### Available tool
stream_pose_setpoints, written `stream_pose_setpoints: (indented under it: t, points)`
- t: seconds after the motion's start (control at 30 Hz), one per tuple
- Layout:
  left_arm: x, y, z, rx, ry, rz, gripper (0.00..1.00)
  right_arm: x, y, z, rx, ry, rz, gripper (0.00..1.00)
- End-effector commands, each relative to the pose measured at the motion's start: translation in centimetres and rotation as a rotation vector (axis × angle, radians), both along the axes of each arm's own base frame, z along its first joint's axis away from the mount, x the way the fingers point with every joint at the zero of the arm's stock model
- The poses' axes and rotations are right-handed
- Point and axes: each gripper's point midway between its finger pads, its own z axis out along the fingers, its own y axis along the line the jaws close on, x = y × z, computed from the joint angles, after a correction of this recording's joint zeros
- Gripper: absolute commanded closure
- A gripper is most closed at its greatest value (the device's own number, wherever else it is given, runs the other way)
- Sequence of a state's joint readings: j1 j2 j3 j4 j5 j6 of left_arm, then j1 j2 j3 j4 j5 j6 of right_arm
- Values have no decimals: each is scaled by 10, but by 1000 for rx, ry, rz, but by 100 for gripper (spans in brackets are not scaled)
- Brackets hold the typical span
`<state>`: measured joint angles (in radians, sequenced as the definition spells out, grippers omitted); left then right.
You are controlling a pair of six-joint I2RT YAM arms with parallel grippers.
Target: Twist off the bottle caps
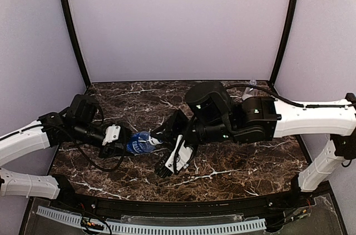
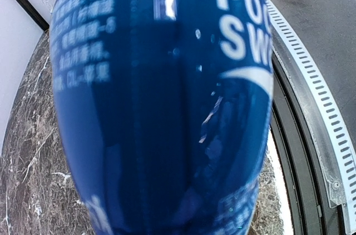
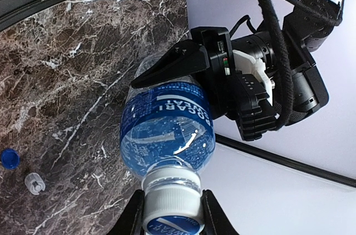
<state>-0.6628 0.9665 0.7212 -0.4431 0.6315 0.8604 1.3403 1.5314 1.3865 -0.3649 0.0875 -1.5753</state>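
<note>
Blue is filling the left wrist view almost wholly: the Pocari Sweat bottle point(image 2: 161, 107) is sitting right against that lens, because the left arm point(image 1: 33, 138) is holding it. The left jaws are clamping the bottle's body, so that it is lying sideways over the marble desk point(image 1: 233, 174), near the middle, with its neck pointing toward the right arm point(image 1: 311, 115). At the neck, the white screw cap point(image 3: 171, 193) is sitting between the right jaws, which are pinching it, one finger on each flank.

The step in hand appears to be twisting this cap off. To do it well, the left jaws should be clamping firmly enough that the bottle is not spinning along with the cap. Thin plastic is likely to give, so the squeeze should be firm rather than crushing. The right wrist should be rolling about the bottle's long axis, in line with the neck, and easing back as the thread is letting go, so the cap is neither cocking nor slipping out.

Farther right in the top view, something small and clear point(image 1: 252, 84), possibly another bottle, is standing in the back corner. In the right wrist view a loose blue cap point(image 3: 9, 158) and a pale cap point(image 3: 34, 183) are lying on the desk, well apart from the held bottle, suggesting this cap is the last one.
</note>
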Motion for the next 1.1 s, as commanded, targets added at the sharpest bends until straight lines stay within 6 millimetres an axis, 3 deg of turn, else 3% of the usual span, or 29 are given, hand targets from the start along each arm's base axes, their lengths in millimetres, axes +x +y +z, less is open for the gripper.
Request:
stream_pose_setpoints:
  t: [0.0, 0.3, 0.63, 0.73, 0.87, 0.97, 1.07]
  points:
    - [-13, 4, 1, -5, 24, -46, 79, 23, -9, 24, 32, -150, -62, 100]
    - [-13, 6, -2, 0, 9, -35, 80, 24, -15, 24, 64, -128, -90, 100]
    - [-9, -2, 16, -71, -11, -38, 81, 16, 3, 18, 85, -94, -30, 95]
    - [-9, -1, 15, -69, -9, -35, 81, 15, 3, 21, 95, -82, -29, 97]
    - [-4, 0, 13, -64, -2, 9, 83, 15, -5, 38, 167, 11, -58, 100]
    - [7, 0, 16, -84, -22, 77, 86, 20, -24, 56, 268, 152, -99, 100]
    - [18, 1, 17, -103, -32, 145, 87, 32, -44, 56, 314, 233, -178, 100]
